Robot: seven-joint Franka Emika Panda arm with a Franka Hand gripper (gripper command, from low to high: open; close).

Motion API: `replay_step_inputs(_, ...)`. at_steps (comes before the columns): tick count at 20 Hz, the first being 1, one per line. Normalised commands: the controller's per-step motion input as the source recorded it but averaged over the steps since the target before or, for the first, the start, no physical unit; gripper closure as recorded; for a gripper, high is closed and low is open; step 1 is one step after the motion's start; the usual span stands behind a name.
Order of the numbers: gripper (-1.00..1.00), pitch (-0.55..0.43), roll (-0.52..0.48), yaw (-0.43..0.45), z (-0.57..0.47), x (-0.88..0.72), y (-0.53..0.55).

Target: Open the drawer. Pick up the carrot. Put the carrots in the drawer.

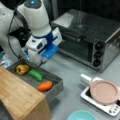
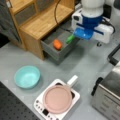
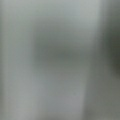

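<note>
Your surface (image 1: pixel 72 72) was grey and carried, largest first: the silver toaster oven (image 1: pixel 87 37) at a front view's top right, the bamboo-topped cabinet (image 1: pixel 17 95) at its lower left, a white hotplate (image 1: pixel 100 100) with a pink pan (image 1: pixel 103 91) on it, and a teal bowl (image 2: pixel 27 76).

The drawer (image 1: pixel 56 86) stood pulled out from the cabinet in both front views. So step one read as done.

Inside lay three toy vegetables in a row: a yellow pepper (image 1: pixel 22 69), a green vegetable (image 1: pixel 36 75), and the carrot (image 1: pixel 45 86). The carrot sat nearest the drawer's front wall, lying flat, apart from the green one.

Judgement: with the carrot already in the drawer, you were at the tail of the placing step. The next move called for a clean lift, with clearance from the drawer's rear wall and the pepper.

The arm (image 1: pixel 35 17) hung beyond the drawer's far end. The gripper (image 1: pixel 41 62) was over the table just outside the drawer, near the pepper and the green vegetable. The carrot lay apart from it, toward a front view's lower right.

Nothing showed between its tips, so it seemed empty-handed. How far its jaws stood apart you could not tell here. In a front view the blue wrist block (image 2: pixel 83 33) hid them.

The wrist view gave only grey blur, nothing nameable.
</note>
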Motion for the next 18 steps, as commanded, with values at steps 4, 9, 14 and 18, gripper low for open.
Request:
replay_step_inputs(4, -1.00, -0.086, -0.049, -0.018, -0.21, 0.06, -0.11)
replay_step_inputs(9, -1.00, -0.079, -0.047, 0.032, -0.18, 0.09, -0.15)
replay_step_inputs(14, -1.00, -0.038, -0.048, 0.073, -0.05, 0.03, -0.12)
replay_step_inputs(18, -1.00, -0.029, -0.077, 0.083, -0.01, 0.03, -0.11)
